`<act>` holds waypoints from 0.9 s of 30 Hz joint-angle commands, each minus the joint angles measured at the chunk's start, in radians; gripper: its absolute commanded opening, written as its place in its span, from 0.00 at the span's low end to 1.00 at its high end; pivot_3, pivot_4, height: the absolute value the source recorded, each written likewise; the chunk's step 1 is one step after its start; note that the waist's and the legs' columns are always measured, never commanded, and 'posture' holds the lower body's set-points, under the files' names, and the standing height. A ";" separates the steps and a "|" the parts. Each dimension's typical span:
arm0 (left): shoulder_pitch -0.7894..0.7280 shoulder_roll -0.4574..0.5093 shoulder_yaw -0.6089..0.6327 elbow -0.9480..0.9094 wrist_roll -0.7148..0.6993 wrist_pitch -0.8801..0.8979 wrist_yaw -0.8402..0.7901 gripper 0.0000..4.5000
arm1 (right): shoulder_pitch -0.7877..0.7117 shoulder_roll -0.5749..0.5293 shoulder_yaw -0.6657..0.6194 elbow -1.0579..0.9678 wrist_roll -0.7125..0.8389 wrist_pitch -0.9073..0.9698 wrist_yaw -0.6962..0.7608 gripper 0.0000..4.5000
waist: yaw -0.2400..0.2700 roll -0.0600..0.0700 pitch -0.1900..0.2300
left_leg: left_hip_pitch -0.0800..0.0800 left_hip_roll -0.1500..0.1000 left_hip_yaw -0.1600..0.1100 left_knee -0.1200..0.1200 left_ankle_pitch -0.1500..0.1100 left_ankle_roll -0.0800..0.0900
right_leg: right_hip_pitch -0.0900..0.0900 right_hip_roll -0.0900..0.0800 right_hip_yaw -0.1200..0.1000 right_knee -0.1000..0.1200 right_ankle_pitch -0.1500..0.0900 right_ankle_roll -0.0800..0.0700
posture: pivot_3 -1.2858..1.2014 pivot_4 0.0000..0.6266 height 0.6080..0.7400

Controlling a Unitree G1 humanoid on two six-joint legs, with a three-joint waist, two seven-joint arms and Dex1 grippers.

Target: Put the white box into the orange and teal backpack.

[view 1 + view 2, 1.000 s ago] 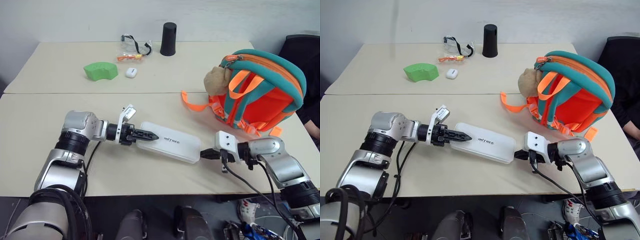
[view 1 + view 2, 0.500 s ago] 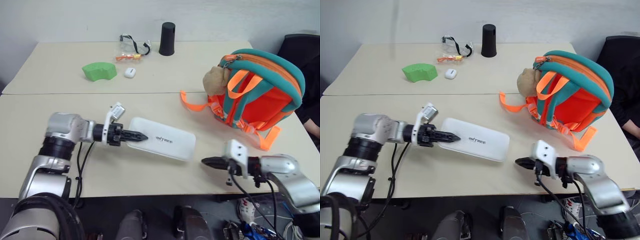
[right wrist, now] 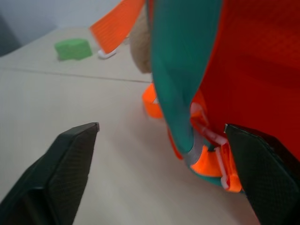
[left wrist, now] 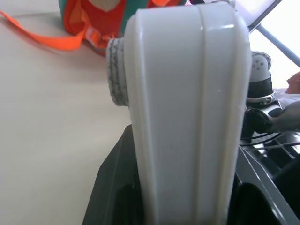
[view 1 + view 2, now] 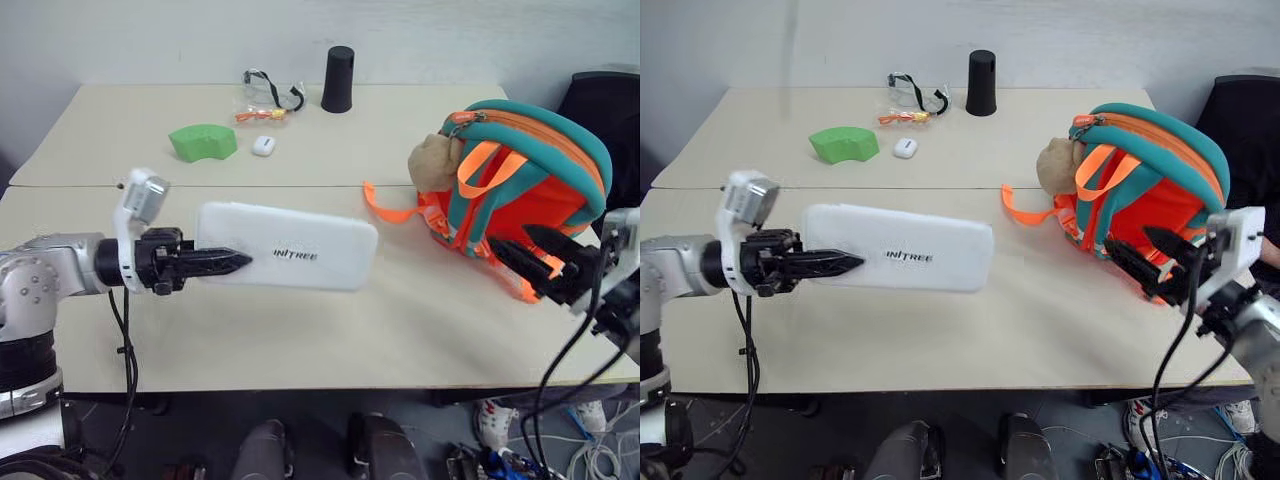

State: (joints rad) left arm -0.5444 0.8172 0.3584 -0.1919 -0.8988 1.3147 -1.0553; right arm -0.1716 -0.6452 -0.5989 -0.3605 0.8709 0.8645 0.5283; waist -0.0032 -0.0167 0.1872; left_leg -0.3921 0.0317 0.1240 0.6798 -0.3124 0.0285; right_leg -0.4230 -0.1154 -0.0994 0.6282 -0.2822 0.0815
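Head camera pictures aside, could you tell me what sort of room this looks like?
Probably an office or lab: two plain beige tables pushed together against a bare wall, a black office chair behind the backpack, and safety glasses lying out.

There was one white box [image 5: 290, 244], one orange and teal backpack [image 5: 530, 190], one green block [image 5: 202, 141], one black cup [image 5: 337, 78], two grippers

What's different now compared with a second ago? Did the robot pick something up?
Yes. The left claw has lifted the white box off the table, holding it alone by one end. The right claw moved away from the other end, swung over to the orange and teal backpack and opened wide. The backpack and the small items behind stayed put.
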 commanded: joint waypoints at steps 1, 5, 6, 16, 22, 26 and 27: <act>-0.010 -0.013 0.045 -0.033 -0.055 -0.001 0.060 0.30 | -0.147 0.048 0.087 0.135 -0.026 -0.042 -0.038 0.99 | -0.003 0.000 0.000 | 0.000 0.000 0.000 0.000 0.000 0.000 | 0.000 0.000 0.000 0.000 0.000 0.000 | 0.52 0.24 1.00; -0.020 -0.017 0.048 -0.023 -0.076 -0.006 0.101 0.30 | -0.268 0.071 0.163 0.261 -0.090 -0.096 -0.031 0.99 | -0.005 0.000 0.000 | -0.001 0.000 0.002 0.000 0.001 0.000 | -0.002 0.002 0.000 0.001 0.000 0.000 | 0.52 0.24 1.00; -0.027 -0.020 0.052 -0.015 -0.086 -0.003 0.110 0.30 | -0.298 0.078 0.180 0.294 -0.105 -0.112 -0.029 0.99 | -0.005 0.000 0.000 | -0.002 0.000 0.002 0.000 0.001 0.000 | -0.002 0.002 0.000 0.001 0.000 0.000 | 0.52 0.24 1.00; -0.031 -0.027 0.051 -0.003 -0.114 -0.031 0.189 0.30 | -0.457 0.116 0.296 0.498 -0.237 -0.296 0.064 0.72 | -0.011 0.000 0.000 | -0.005 0.000 0.001 0.000 0.001 0.000 | -0.003 0.002 -0.001 0.002 0.001 0.002 | 0.52 0.24 1.00; -0.042 -0.021 0.049 0.022 -0.107 -0.056 0.209 0.30 | -0.427 0.108 0.307 0.436 -0.224 -0.300 0.123 0.24 | -0.021 0.000 0.000 | -0.006 0.000 0.001 0.001 0.002 0.000 | -0.004 0.002 -0.001 0.002 0.001 0.002 | 0.52 0.24 1.00; -0.065 -0.016 0.045 0.066 -0.087 -0.095 0.215 0.30 | -0.385 0.077 0.302 0.330 -0.159 -0.240 0.203 0.00 | -0.022 0.000 0.000 | -0.007 0.000 0.001 0.001 0.002 0.000 | -0.004 0.003 -0.002 0.002 0.001 0.002 | 0.52 0.24 1.00; -0.073 -0.013 0.042 0.079 -0.082 -0.106 0.213 0.30 | -0.363 0.059 0.303 0.282 -0.128 -0.215 0.240 0.00 | -0.022 0.000 0.000 | -0.007 0.000 0.000 0.000 0.002 0.000 | -0.004 0.003 -0.002 0.001 0.001 0.002 | 0.52 0.24 1.00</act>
State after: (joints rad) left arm -0.5866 0.7883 0.3750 -0.1203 -0.9772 1.2489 -0.8366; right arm -0.5473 -0.5483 -0.2812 0.0306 0.6759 0.6233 0.7052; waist -0.0253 -0.0164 0.1874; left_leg -0.3994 0.0317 0.1242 0.6802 -0.3108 0.0288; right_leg -0.4273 -0.1128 -0.1012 0.6294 -0.2810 0.0838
